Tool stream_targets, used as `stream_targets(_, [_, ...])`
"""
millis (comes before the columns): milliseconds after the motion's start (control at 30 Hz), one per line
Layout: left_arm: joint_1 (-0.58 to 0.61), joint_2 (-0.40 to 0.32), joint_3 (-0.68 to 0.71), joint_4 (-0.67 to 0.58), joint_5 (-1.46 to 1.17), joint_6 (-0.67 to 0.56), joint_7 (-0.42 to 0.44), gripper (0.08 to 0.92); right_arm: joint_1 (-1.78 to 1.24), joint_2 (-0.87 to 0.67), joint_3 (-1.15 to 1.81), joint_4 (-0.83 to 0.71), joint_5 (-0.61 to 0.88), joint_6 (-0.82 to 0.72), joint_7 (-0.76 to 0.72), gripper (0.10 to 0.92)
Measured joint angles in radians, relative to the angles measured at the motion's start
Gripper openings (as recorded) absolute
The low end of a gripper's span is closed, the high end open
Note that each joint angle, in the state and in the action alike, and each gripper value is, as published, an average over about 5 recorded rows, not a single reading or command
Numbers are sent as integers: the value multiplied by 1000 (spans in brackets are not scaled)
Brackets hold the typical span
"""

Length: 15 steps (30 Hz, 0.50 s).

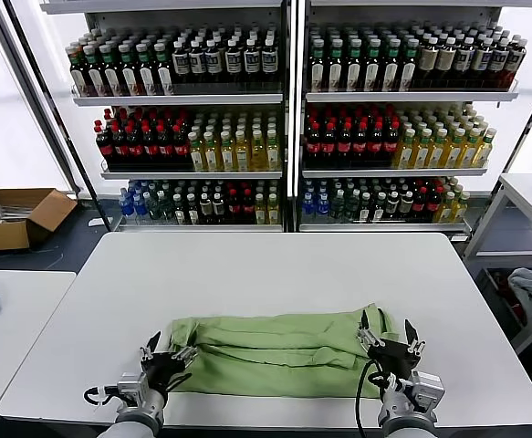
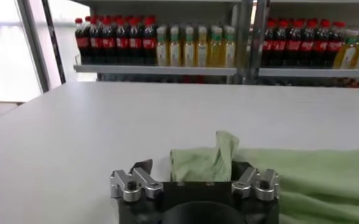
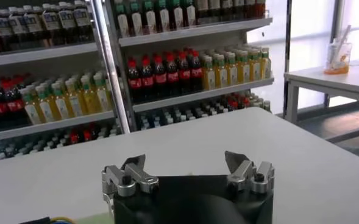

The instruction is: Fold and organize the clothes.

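- The light green polo shirt (image 1: 279,351) is seen lying on the white table (image 1: 275,274), near the front edge, already gathered into a long band running left to right; sleeves and sides appear to have been turned in, though creases and a raised flap are left at its right end.
- The left gripper (image 1: 165,354) is held at the band's left end, fingers spread apart; in the left wrist view a peak of green fabric (image 2: 223,152) is seen standing between the open fingers, but no closed hold on it is shown.
- The right gripper (image 1: 389,336) is held at the band's right end, its fingers parted and nothing gripped; in the right wrist view only bare table is seen beyond it.
- The task is judged partly done: the lengthwise folding is in place; a crosswise fold into a compact packet, and the tidying away, are judged to remain.
- Shelves of bottles (image 1: 293,119) are seen behind the table.
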Motion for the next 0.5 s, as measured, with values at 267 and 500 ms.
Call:
stream_targets(267, [6, -6, -2, 14, -16, 5, 12, 470, 5, -2, 2, 0, 2, 1, 2, 823])
stream_targets(500, [2, -13, -6, 29, -26, 6, 20, 262, 18, -11, 11, 4, 11, -3, 6, 823])
